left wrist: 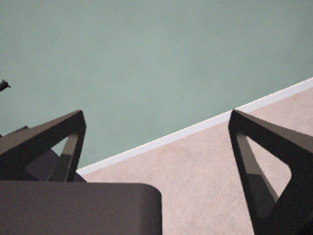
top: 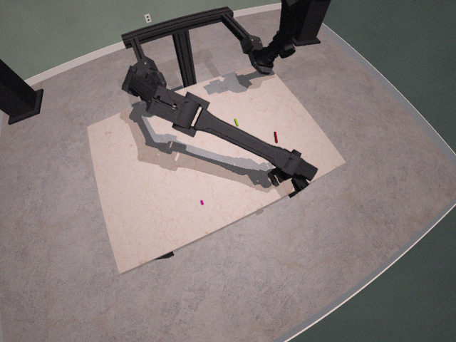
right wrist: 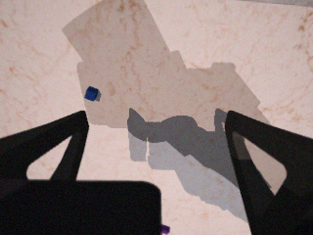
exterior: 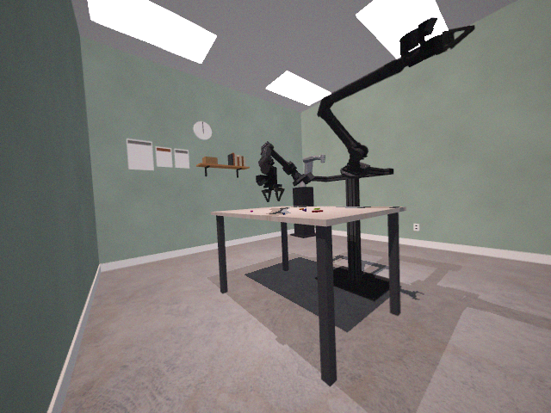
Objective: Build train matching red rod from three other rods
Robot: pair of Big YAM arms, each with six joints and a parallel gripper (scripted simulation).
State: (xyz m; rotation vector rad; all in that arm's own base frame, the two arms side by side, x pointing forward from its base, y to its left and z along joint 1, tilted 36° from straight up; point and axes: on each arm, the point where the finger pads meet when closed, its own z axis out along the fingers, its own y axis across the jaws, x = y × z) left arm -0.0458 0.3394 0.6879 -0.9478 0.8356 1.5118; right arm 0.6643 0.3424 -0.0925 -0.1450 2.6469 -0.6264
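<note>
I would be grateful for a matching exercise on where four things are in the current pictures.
1. Blue rod
2. Magenta rod
3. Clock
4. Left gripper

A. Raised high, well above the table
B. On the table, in the right wrist view's upper left
C. On the wall, above a shelf
D. On the table, alone, away from the red and lime rods

Pairs: 1-B; 2-D; 3-C; 4-A
</note>
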